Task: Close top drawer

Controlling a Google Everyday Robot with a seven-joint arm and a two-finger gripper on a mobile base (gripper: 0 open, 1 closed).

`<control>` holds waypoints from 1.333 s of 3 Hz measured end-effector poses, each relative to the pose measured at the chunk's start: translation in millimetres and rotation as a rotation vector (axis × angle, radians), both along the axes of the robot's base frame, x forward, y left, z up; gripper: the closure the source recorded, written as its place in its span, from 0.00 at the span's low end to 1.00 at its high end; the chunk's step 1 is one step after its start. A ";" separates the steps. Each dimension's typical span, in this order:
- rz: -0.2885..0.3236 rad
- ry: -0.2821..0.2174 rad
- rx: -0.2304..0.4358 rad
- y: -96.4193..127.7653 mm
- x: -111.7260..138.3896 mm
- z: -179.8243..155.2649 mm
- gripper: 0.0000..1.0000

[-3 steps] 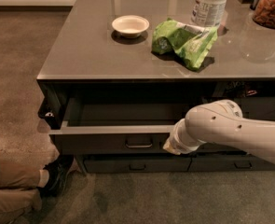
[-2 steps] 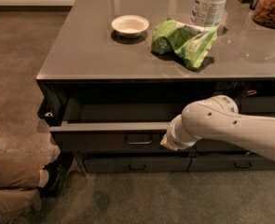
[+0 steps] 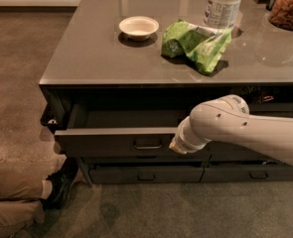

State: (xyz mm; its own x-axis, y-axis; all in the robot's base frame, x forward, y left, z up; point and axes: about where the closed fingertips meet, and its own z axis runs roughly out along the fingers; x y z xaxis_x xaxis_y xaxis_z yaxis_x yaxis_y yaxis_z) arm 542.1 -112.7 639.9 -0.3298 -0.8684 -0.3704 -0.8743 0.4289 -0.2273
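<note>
Gripping state: the gripper (image 3: 177, 146) is at the front of the top drawer (image 3: 106, 142), just right of the pull (image 3: 147, 145); it is partly open and opening; I cannot tell whether it holds anything
Contact: its tip looks to be against the front panel or just off it; I cannot tell which
Arm: the white arm (image 3: 245, 130) reaches in from the right edge and crosses in front of the right-hand drawer fronts
Top drawer, position: directly under the countertop (image 3: 86, 63); drawn partway out, with the paler inner box showing behind the dark front; its left corner stands proud of the cabinet
Pull: small metal loop at the centre of the front
Handling, my judgement: rigid flat panel on runners, so it should slide rather than flex; probably light, though I cannot see what it contains; no grasp needed, since a flat push on the front will do; best placed near the pull, because a push far off centre may skew the box in its runners
Lower drawers (image 3: 146, 174): shut; similar pulls
On the countertop: white bowl (image 3: 139, 27); green bag (image 3: 195, 42); white jar (image 3: 225, 4); all well apart from the drawer
Floor, left: a person's shoe (image 3: 61, 181), below the drawer's left corner and near its path; I would watch it
</note>
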 end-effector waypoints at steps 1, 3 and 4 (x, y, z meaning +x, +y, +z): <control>0.002 -0.003 -0.001 -0.1 3.7 0.9 0.35; 0.003 -0.007 -0.003 -1.6 6.5 2.4 0.00; 0.004 -0.009 -0.001 -2.2 7.9 3.9 0.00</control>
